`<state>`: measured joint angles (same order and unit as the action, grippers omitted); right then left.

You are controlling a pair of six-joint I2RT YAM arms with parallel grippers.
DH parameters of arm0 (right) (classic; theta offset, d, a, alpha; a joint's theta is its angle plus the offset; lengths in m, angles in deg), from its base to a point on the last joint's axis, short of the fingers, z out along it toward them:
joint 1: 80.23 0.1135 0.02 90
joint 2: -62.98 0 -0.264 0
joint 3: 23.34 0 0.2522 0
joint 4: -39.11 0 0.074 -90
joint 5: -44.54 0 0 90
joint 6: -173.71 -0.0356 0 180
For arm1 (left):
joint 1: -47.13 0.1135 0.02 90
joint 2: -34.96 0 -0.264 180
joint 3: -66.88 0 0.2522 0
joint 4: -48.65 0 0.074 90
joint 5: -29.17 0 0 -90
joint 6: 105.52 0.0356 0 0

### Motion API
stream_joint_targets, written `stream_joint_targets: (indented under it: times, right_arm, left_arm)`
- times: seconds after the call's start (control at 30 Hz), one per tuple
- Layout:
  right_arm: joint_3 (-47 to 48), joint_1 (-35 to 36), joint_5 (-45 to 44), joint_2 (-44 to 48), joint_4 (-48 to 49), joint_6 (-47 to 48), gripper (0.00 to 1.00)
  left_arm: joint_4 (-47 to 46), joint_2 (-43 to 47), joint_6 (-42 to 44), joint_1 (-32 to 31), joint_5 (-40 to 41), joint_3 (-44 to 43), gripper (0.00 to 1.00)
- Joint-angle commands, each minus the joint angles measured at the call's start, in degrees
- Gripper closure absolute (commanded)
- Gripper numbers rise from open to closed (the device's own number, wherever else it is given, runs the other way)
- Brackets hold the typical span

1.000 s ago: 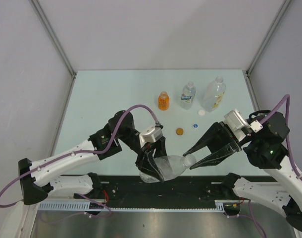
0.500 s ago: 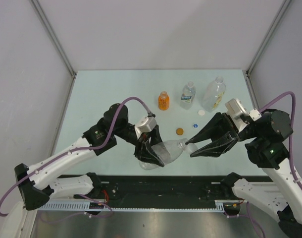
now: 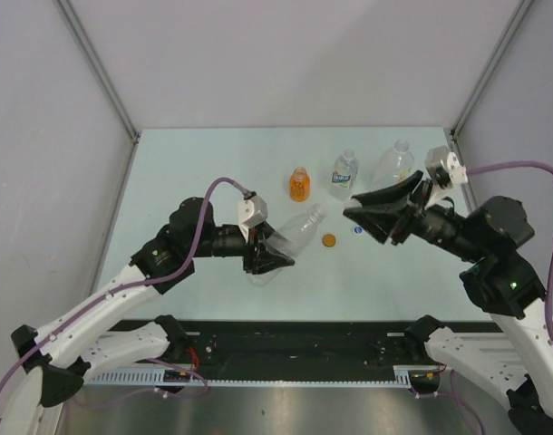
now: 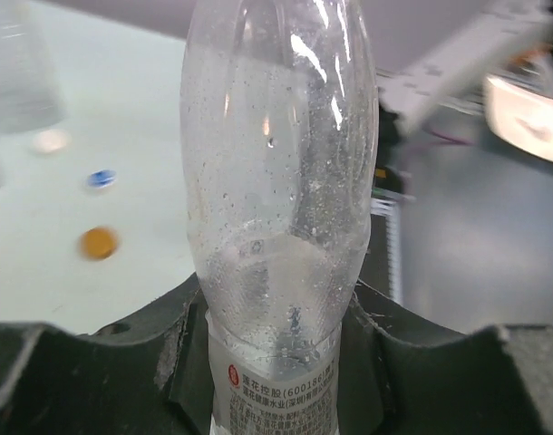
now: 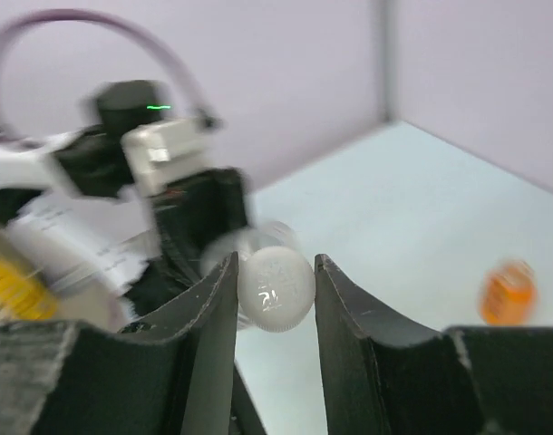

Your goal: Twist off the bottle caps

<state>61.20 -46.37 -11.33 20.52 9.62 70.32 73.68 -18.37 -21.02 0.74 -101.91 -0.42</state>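
Left gripper (image 4: 276, 299) jaws clamp the tilted clear bottle (image 4: 276, 163); right gripper (image 5: 276, 265) jaws seemingly pinch a white cap (image 5: 276, 292).

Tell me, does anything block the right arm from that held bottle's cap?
Nothing visible does: the white cap sits gripped in the right end effector, apart from the clear bottle held by the left end effector.

Clear, glossy plastic bottle (image 4: 278, 172), droplet-beaded inside, sits within the matt black, grainy-surfaced left claw (image 4: 275, 331). Smooth white plastic cap (image 5: 275, 288) lies between the matt black plastic sides of the right claw (image 5: 276, 272). Worktop (image 3: 195, 181) beneath both claws: pale, matt, smooth.
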Motion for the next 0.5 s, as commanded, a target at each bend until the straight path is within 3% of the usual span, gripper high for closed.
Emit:
stream_joint_targets:
  times: [0.0, 0.03, 0.2, 0.47]
  right_arm:
    - [-3.7, -0.2, -31.6, -4.0, -9.0, 0.6, 1.0]
    - [-5.4, -0.2, -35.9, -4.4, -8.4, -0.6, 1.0]
    - [-14.9, 2.3, -45.7, -5.9, -2.9, -5.2, 1.0]
    - [-26.2, 14.5, -62.9, -15.0, 7.9, -8.3, 1.0]
  left_arm:
    - [2.1, 3.8, -0.1, 0.6, 26.2, 0.1, 1.0]
    - [2.6, 4.0, -0.6, 0.6, 31.0, -0.2, 1.0]
    - [3.0, 8.1, -1.6, 0.6, 39.7, 0.4, 1.0]
    - [5.0, 13.5, -2.4, 0.6, 56.4, 1.9, 1.0]
